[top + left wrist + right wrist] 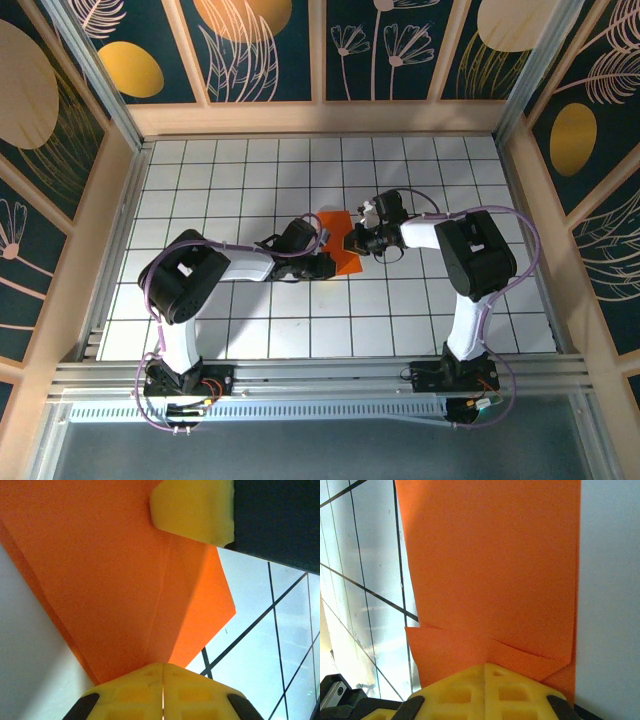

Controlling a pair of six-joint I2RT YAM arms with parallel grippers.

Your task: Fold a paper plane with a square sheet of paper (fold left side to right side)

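Left gripper (162, 666) is nearly shut, its tips meeting the partly folded orange paper sheet (110, 580) that is spreading out ahead of them; right gripper (485, 666) is clenching shut at the sheet's opposite edge; actual pinch undeterminable

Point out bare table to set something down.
Free: far tile rows along the back wall; near tiles between left arm base and right arm base. Crowded: centre, left gripper and right gripper on the orange paper.

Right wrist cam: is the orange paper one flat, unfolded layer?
No, the orange paper has flaps folded over it, overlapping just ahead of the right pincer.
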